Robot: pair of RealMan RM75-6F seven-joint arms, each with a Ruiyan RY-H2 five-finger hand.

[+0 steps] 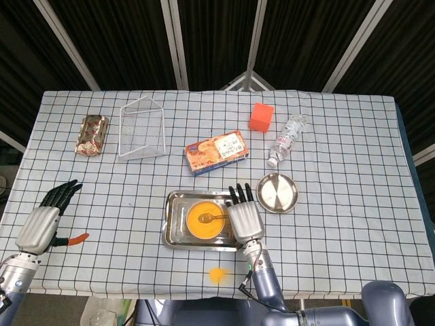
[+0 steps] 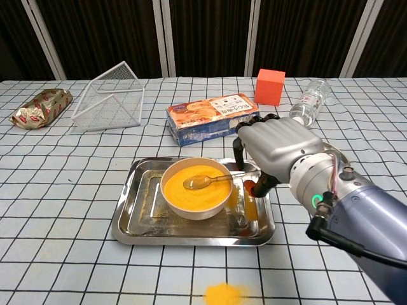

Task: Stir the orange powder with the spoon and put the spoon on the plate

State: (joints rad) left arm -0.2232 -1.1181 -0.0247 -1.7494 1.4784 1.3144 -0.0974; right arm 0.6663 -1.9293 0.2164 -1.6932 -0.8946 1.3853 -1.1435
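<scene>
A spill of orange powder (image 2: 224,293) lies nearest on the checked cloth (image 1: 353,204). The spoon (image 2: 213,180) rests across the bowl (image 2: 196,187), handle pointing right. The right hand (image 2: 280,149) hovers by it, fingers curled down, holding nothing. The left hand (image 1: 46,217) lies open. The plate (image 1: 277,192) sits further right. Dark curtains (image 2: 203,38) hang behind.

Right hand (image 2: 275,147) low, fingers apart, empty; left hand (image 1: 42,223) flat, spread.

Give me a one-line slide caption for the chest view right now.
Right hand poised over the spoon handle, spoon resting in the bowl of orange powder on the steel tray.
</scene>
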